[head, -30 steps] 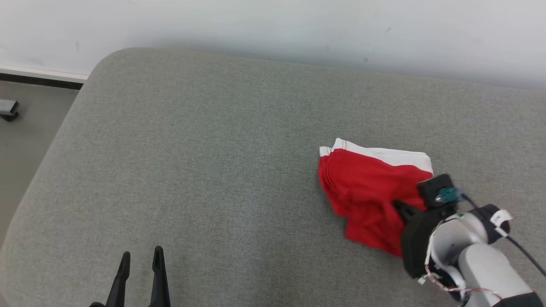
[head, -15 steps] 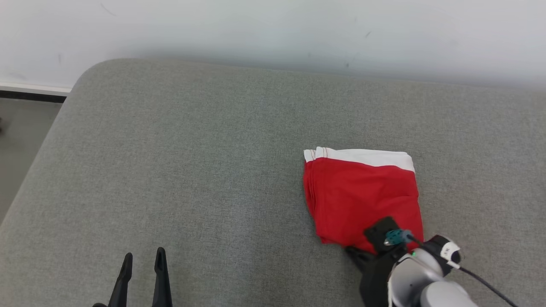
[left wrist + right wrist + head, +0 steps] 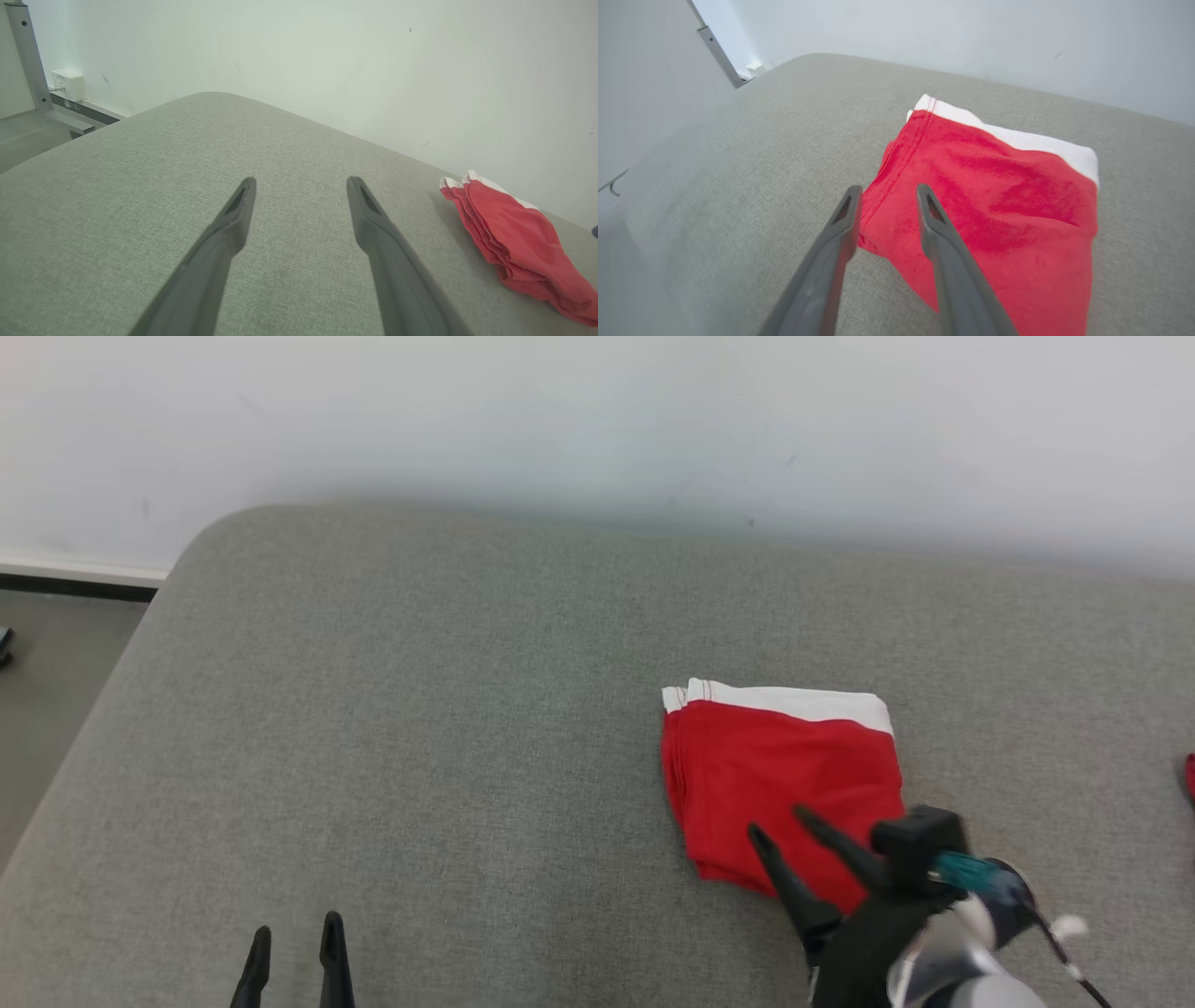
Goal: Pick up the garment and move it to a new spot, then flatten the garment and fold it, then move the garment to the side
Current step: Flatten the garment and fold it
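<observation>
Garment (image 3: 780, 761), folded red with a white band, lies on the grey cushion (image 3: 420, 709). My right pincer (image 3: 775, 821) angles over its near corner, 2 fingers parted, empty. My left pincer (image 3: 296, 926) is wide, its wrist cut off.

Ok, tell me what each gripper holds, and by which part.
Nothing is held. The right gripper hangs open over the near edge of the red garment; the left gripper is open above the grey cushion.

We label the right hand (image 3: 775, 820), near right: two long, tapering dark fingers (image 3: 943, 242), a black wrist block (image 3: 920, 845), a teal connector (image 3: 957, 870), a dark cable (image 3: 1074, 963) and a pale grey forearm (image 3: 943, 975). The left hand (image 3: 296, 924), near left, has matching fingers.
</observation>
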